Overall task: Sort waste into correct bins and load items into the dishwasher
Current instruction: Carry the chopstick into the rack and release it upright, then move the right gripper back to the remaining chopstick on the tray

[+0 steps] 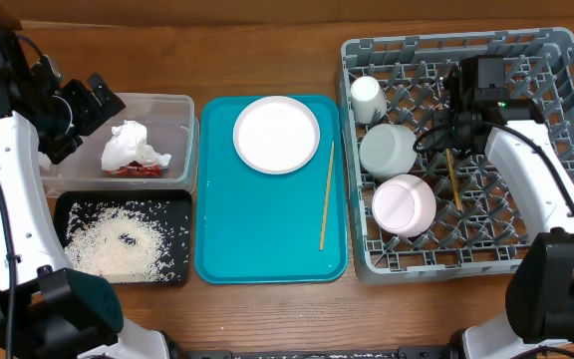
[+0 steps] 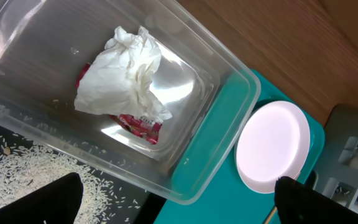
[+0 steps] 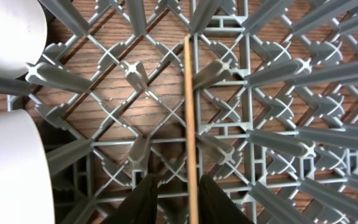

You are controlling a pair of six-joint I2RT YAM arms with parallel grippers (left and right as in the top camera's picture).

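Right pincer (image 3: pixel 179 186) hung low over the grey dish rack (image 1: pixel 556 60), pointing down into the peg grid. Its jaws were parted a little wider than the thin wooden chopstick (image 3: pixel 190 118) running between them. A sliver of rack showed between the stick and the left finger (image 3: pixel 145 199), so the pincer was not clamped on it. From overhead, the right arm reached up from the table's near right corner and bent inward to the rack's middle. That chopstick lay among the pegs just right of the dishes.

Left pincer (image 1: pixel 96 100) hovered above the far left edge of the clear tub (image 1: pixel 172 105), tilted toward the tub's inside. Its two fingers (image 2: pixel 55 202) were spread wide with nothing between them.

The clear tub held a crumpled white napkin (image 2: pixel 126 71), which lay on top of a red sauce packet (image 2: pixel 138 124) and covered most of it. Just in front of the tub, the shallow black tray (image 1: pixel 172 204) held a loose heap of white rice grains (image 1: pixel 113 249).

The teal tray (image 1: pixel 267 239) sat between the bins and the rack. It carried the small plate (image 1: pixel 276 135) at its far end and a second chopstick (image 1: pixel 326 196) lying along its right side.

In the rack's left part stood the cup (image 1: pixel 368 97), the white bowl (image 1: pixel 389 150) and the pinkish-white bowl (image 1: pixel 404 204), in a row from far to near.
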